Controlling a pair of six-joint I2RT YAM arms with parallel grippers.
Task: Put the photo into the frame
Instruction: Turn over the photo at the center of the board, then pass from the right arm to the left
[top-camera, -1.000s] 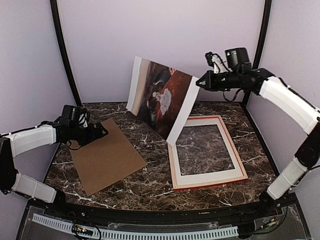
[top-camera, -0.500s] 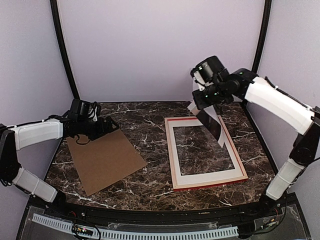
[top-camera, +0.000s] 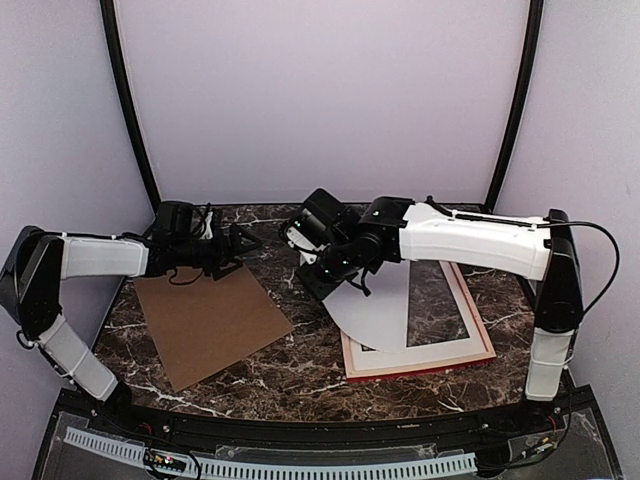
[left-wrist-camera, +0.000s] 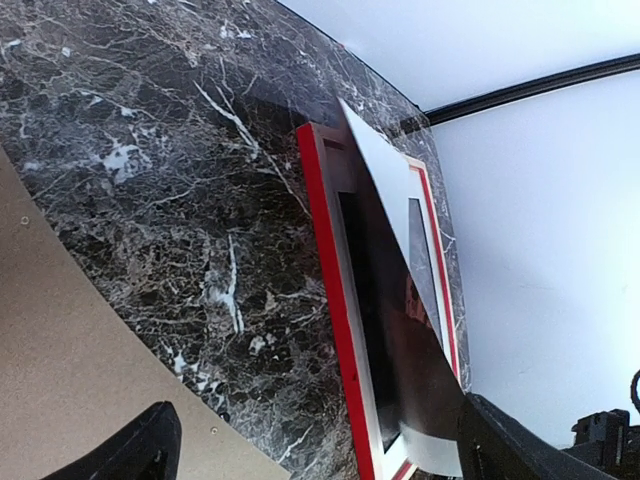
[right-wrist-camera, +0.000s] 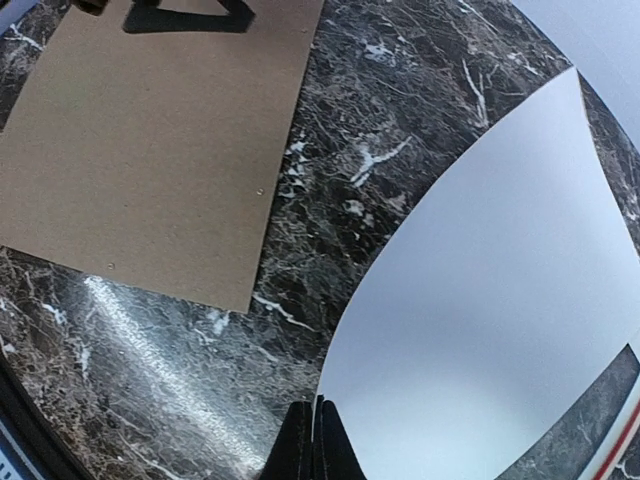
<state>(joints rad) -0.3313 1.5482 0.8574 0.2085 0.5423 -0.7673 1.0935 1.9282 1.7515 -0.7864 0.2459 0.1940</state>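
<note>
The photo (top-camera: 375, 305) bows over the left part of the frame (top-camera: 430, 366) with its plain white back (right-wrist-camera: 490, 300) up. My right gripper (top-camera: 312, 268) is shut on its left edge, fingers (right-wrist-camera: 318, 440) pinched together just left of the frame. In the left wrist view the photo's dark face (left-wrist-camera: 400, 330) hangs curved above the frame's red left rail (left-wrist-camera: 335, 290). My left gripper (top-camera: 238, 245) is open and holds nothing, and hovers at the far edge of the brown board, left of the photo.
A brown backing board (top-camera: 210, 320) lies flat on the marble table (top-camera: 290, 350) at the left. A white mat (top-camera: 440, 348) with a rectangular cutout lies inside the frame. My right arm stretches across the frame from the right. Purple walls enclose the table.
My right arm swung the photo down from upright at the back and turned it white side up over the frame's left part. My left gripper moved right along the board's far edge.
</note>
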